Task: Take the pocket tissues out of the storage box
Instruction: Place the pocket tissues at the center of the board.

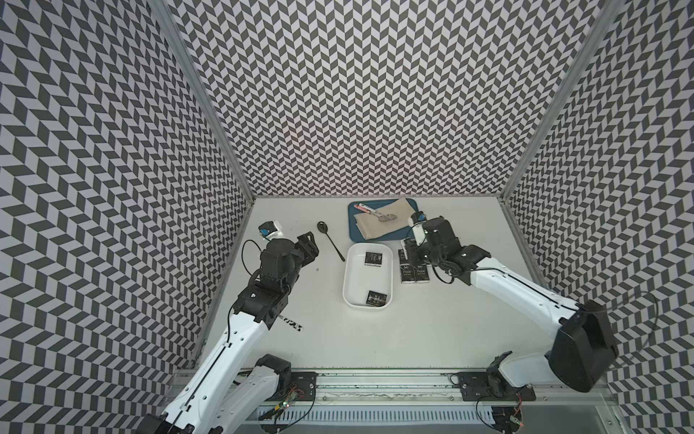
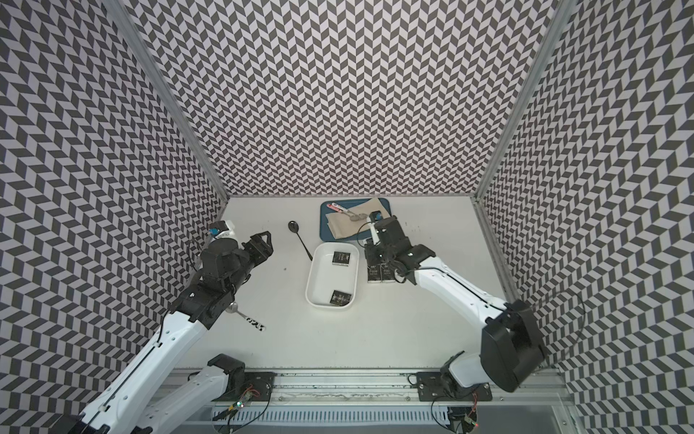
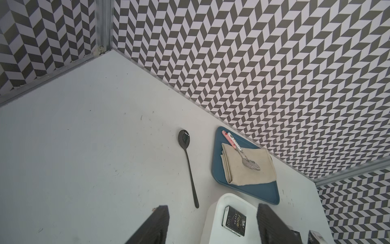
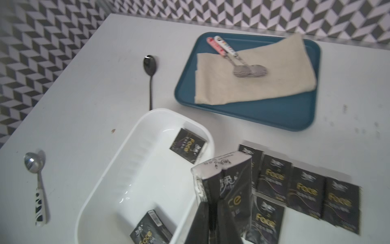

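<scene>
2 pocket tissues (image 4: 187, 145) in storage box (image 4: 152, 181), "Face" lettering (1 barcoded)

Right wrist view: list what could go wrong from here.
The right gripper pinches the held packet only by its end; it could slip or twist. Setting it down may knock the packets on the table just beside it. Two packets lie close to the storage box walls, awkward to grasp.
</scene>
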